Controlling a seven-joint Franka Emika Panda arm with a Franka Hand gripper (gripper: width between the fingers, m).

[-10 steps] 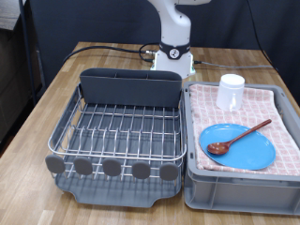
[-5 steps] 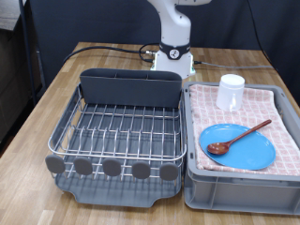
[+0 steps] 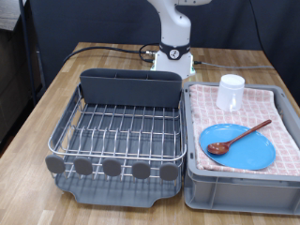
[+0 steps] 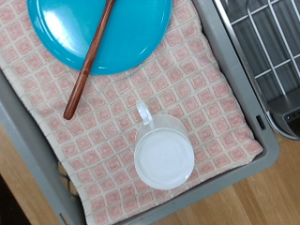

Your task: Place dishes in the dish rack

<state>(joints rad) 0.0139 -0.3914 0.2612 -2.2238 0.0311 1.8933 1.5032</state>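
Observation:
The bright-blue plate (image 3: 238, 146) lies on the pink checked cloth in the grey bin at the exterior view's right. The reddish-brown wooden spoon (image 3: 238, 137) lies across the plate. The small white mug (image 3: 230, 92) stands upside down on the cloth behind the plate. The dish rack (image 3: 117, 131) stands at the left with its wire grid and cutlery bin (image 3: 128, 87) holding nothing. The wrist view looks down on the mug (image 4: 164, 155), the plate (image 4: 101, 31) and the spoon (image 4: 90, 58). The gripper is out of view in both views; only the arm's base (image 3: 174, 37) shows.
The grey bin (image 3: 242, 183) lined with the pink checked cloth (image 3: 277, 111) sits beside the rack on a wooden table (image 3: 56, 94). Black cables (image 3: 103, 49) run along the table's far edge. A rack corner shows in the wrist view (image 4: 272, 47).

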